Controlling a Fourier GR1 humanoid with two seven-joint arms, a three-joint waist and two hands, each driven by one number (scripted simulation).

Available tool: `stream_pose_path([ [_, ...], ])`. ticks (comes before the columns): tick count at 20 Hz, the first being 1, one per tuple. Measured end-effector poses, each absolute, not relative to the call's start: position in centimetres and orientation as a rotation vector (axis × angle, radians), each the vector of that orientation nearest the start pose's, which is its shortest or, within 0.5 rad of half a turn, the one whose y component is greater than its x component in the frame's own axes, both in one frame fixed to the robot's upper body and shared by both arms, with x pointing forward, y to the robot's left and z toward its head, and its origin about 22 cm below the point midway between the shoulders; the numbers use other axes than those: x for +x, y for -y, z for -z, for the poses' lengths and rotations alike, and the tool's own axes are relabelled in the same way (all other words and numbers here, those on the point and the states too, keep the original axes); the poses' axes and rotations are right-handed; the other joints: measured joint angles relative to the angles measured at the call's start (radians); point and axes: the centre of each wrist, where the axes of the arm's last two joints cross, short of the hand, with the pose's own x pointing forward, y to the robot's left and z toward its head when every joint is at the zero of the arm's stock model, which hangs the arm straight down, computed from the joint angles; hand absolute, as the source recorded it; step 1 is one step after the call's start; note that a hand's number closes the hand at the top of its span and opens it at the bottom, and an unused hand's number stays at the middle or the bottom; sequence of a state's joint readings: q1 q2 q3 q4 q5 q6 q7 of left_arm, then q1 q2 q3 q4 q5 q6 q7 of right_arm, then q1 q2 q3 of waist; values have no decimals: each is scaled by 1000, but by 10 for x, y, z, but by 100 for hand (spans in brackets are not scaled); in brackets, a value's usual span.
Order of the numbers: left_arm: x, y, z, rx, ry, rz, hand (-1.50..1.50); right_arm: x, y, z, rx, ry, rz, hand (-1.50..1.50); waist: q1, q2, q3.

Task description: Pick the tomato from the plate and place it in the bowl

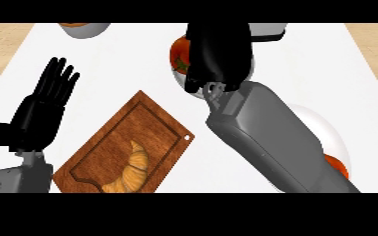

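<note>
forearms: grey, boxy | left hand (pixel 37 115): black | right hand (pixel 218 55): black

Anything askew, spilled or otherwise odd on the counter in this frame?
Nothing spilled or damaged. The cutting board lies diagonally with a croissant on it. One oddity: a red-orange item shows by the white plate, mostly hidden behind the right forearm.

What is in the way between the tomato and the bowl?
Nothing I can see. The tomato is beside the right hand, right at the bowl. The board lies off to the side.
</note>
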State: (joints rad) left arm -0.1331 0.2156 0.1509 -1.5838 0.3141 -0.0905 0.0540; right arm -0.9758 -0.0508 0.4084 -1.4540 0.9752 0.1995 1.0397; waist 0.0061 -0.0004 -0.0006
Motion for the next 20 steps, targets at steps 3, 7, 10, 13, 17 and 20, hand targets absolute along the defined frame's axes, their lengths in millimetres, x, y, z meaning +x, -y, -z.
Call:
stream_pose_path([
  [3,269,-298,-58,-89,1691,-69,0,340,45,-219,-1155,1410,-760,150,3,2,0],
  [7,272,-295,-62,-92,1701,-61,0,374,63,-205,-1136,1411,-687,150,10,5,1],
  [10,271,-294,-60,-97,1702,-62,0,397,72,-190,-1129,1398,-669,150,13,6,1],
  [13,272,-289,-56,-105,1703,-50,0,420,87,-180,-1132,1371,-675,150,20,10,0],
  [17,278,-290,-64,-111,1711,-41,0,441,109,-158,-1108,1278,-728,150,31,15,0],
  [20,279,-288,-61,-120,1713,-39,0,449,118,-136,-1072,1196,-699,150,38,19,1],
])
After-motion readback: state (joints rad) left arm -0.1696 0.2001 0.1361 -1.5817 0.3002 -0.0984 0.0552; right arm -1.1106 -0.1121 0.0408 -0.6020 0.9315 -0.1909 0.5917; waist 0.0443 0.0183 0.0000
